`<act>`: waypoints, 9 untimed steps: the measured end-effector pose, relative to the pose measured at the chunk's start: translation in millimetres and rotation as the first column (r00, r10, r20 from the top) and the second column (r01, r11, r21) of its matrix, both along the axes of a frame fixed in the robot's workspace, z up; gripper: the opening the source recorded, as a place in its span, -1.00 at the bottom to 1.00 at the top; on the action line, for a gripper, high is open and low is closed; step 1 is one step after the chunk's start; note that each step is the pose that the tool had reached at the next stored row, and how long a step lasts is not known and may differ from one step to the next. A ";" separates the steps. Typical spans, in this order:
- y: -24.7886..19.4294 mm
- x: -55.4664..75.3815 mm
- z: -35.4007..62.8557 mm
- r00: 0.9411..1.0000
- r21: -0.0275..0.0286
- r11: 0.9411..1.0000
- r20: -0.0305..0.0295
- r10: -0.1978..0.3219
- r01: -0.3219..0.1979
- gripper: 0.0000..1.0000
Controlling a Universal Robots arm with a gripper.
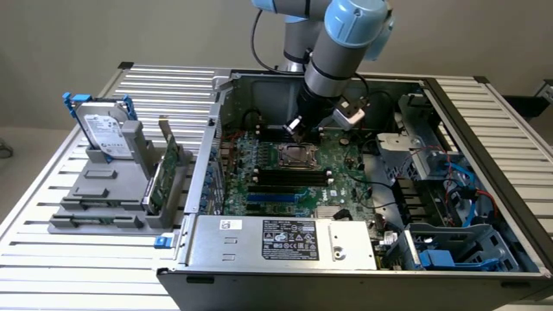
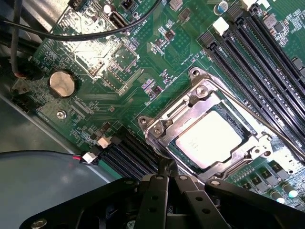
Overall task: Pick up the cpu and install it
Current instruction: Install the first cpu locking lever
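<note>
The cpu (image 2: 209,139), a flat square chip with a silver-grey top, lies inside the metal socket frame (image 2: 157,129) on the green motherboard (image 2: 109,90). My gripper (image 2: 167,165) is shut, its black fingers pressed together just off the socket's edge, with nothing between them. In the exterior view the gripper (image 1: 297,127) hangs inside the open computer case, a little above and behind the socket (image 1: 296,155).
Black memory slots (image 2: 257,57) run beside the socket, and a coin battery (image 2: 62,83) and a black cable (image 2: 95,31) lie nearby. Outside the case, a grey holder (image 1: 95,194) carries a hard drive with blue brackets (image 1: 103,129) and a green card (image 1: 164,170). The power supply (image 1: 285,240) fills the left and middle of the case front.
</note>
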State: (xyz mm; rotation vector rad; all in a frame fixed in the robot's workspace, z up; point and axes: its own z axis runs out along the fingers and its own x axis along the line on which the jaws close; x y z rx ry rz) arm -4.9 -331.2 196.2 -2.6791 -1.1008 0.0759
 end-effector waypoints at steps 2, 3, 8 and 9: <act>0.8 0.0 -0.2 1.000 -0.006 1.000 0.000 0.000 0.000 -0.79; 1.0 0.0 -0.2 1.000 -0.008 1.000 0.000 0.000 0.000 -0.79; 1.3 0.1 0.1 1.000 -0.009 1.000 0.000 0.000 0.000 -0.79; 1.3 0.1 0.3 1.000 -0.009 1.000 0.000 0.000 0.000 -0.79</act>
